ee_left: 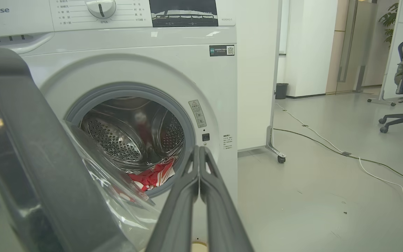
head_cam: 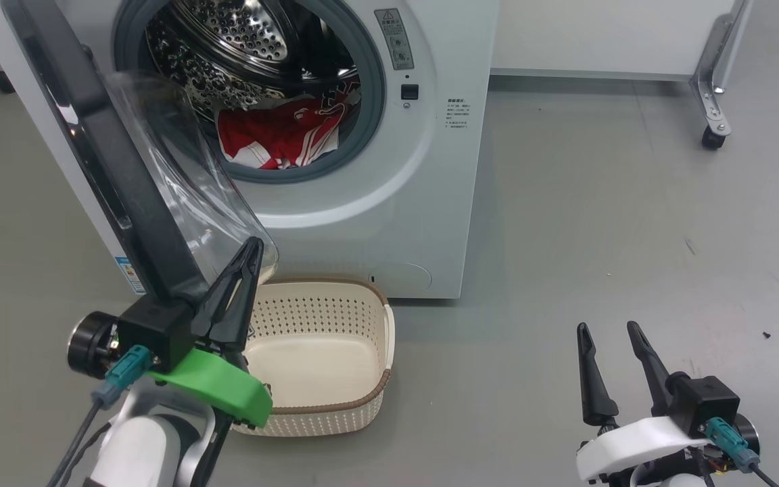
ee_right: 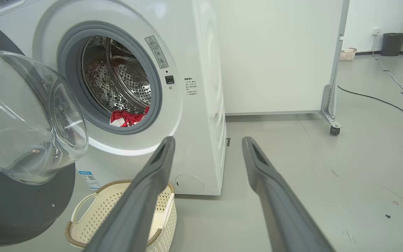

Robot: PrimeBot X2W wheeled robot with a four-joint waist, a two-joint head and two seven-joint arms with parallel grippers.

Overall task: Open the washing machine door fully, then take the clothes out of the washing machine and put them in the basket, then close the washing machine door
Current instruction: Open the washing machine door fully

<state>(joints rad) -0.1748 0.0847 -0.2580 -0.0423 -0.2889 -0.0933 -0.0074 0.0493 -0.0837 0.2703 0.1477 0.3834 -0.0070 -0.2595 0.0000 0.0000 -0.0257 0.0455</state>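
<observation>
Red clothes (head_cam: 281, 138) inside washing machine (head_cam: 376, 203), beyond closed, empty left jaws; right jaws wide, empty.

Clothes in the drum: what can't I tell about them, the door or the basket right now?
- Clothes: garment count and pile depth; head view, grey door seal hides the lower edge.
- Washing machine door: top end; head view, cut off by the top edge.
- Basket: left handle; head view, left gripper covers it.
- Warning label: print too small, every view.
</observation>
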